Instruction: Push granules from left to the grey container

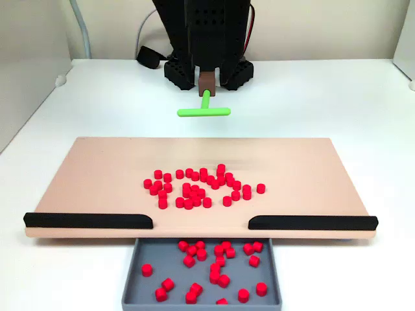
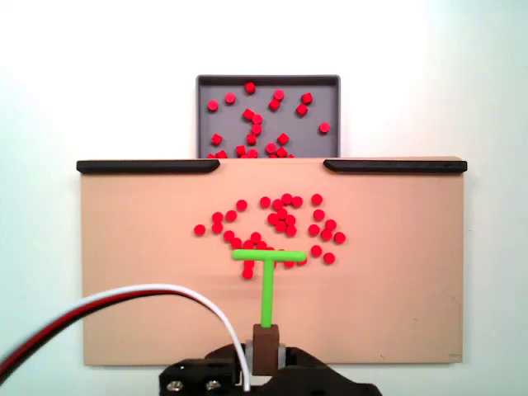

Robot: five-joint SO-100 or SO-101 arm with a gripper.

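A grey container (image 1: 139,269) sits nearest, holding some red granules (image 1: 220,262). More granules (image 1: 198,189) cluster mid-board. The tool (image 2: 266,346), apparently clamped on a green T-shaped pusher (image 2: 266,276), hovers behind them. An off-centre sweep could jam pellets against the black strips (image 1: 87,220).

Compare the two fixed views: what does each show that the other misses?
In a fixed view the arm faces the camera and the grey container is cropped at the bottom. In a fixed view from behind the arm, the container's far rim and loose wires appear. Both fixed views: tan board, green pusher, granules on board and in container.
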